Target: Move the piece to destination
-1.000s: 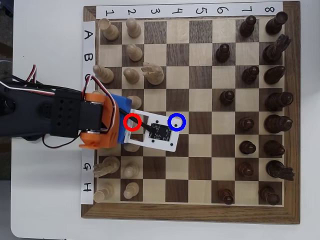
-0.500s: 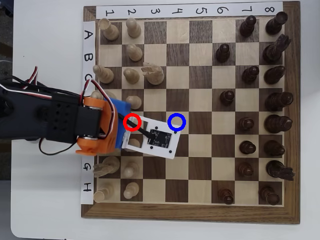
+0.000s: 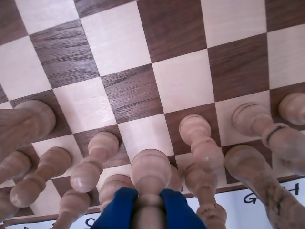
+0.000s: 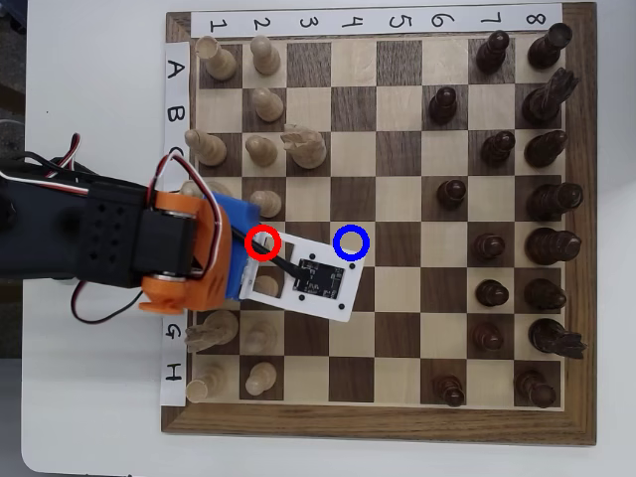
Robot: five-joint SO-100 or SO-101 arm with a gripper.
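Pincer (image 3: 150, 202) w/ blue fingers (image 3: 119, 210) clamps pale pawn (image 3: 150, 171) by its neck, left of blue-ringed square (image 4: 351, 242) in overhead view.

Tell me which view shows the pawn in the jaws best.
The wrist view: the pawn stands at bottom centre, its round base clear above the blue jaws closed on its stem. In the overhead view the arm's wrist and white camera plate hide it completely; only the red ring and blue ring show.

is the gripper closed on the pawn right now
Shut on it: in the wrist view the blue gripper fingers press both sides of the pale pawn.
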